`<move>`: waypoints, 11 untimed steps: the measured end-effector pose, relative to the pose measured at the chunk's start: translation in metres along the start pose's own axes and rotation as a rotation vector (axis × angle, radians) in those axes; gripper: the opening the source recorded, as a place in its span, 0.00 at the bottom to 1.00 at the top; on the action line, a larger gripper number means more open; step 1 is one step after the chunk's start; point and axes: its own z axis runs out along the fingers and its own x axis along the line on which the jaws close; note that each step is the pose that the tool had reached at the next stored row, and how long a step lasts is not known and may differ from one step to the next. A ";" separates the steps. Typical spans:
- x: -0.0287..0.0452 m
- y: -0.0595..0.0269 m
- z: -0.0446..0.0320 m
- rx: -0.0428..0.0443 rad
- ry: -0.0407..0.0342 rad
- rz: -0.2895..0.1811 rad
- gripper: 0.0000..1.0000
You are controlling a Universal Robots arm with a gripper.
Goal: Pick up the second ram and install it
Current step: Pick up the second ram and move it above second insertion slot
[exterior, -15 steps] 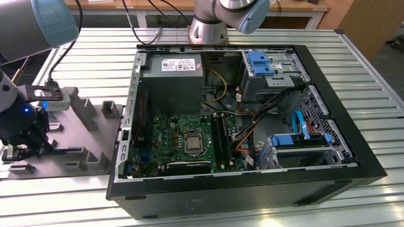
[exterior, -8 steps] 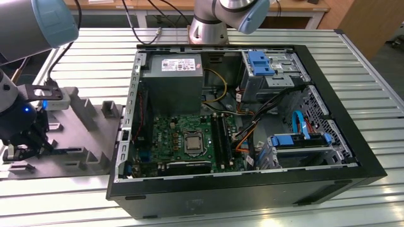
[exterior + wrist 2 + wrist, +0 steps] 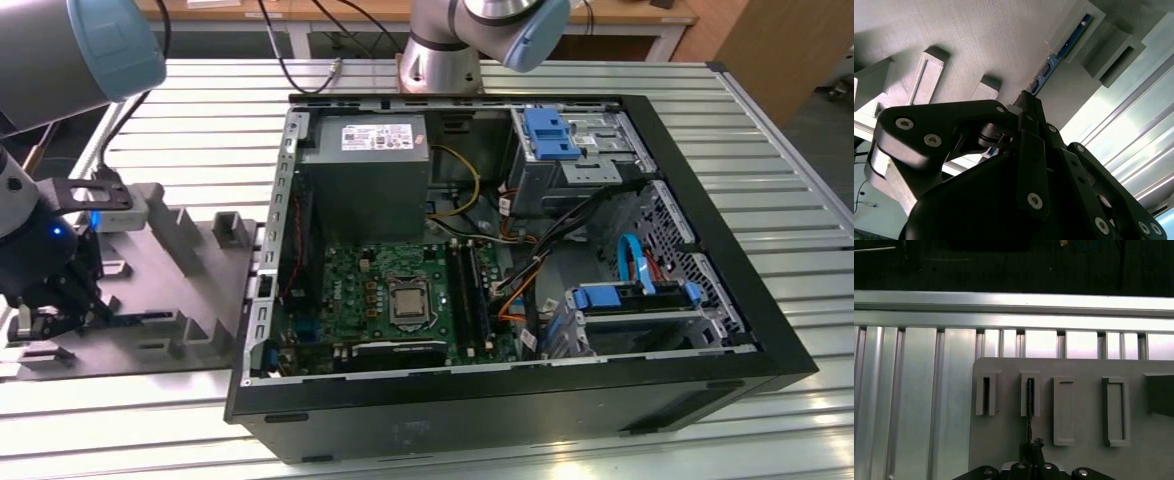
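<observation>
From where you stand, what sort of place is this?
Probably a robotics lab bench for computer-assembly trials. A robot arm stands at a slatted aluminium table. An opened desktop computer case lies there with its green motherboard exposed. A grey slotted fixture holds a memory stick.

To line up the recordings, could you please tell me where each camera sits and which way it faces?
Exterior view: off the arm, above, looking down on the open computer case, holder and slatted table; the arm and hand show at the exterior view's left.
Second wrist view: on the wrist, looking along the hand towards the memory stick standing in the holder.
First wrist view: on the wrist, facing the holder's slots, hand near the stick.
Shared: both wrist views show hand, stick and holder.
</observation>
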 end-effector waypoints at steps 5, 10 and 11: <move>0.0000 0.0000 0.0000 0.0002 -0.0019 0.033 0.12; 0.0000 0.0001 -0.0006 0.0003 -0.0019 0.033 0.12; 0.0000 0.0002 -0.0020 0.0001 -0.0018 0.033 0.12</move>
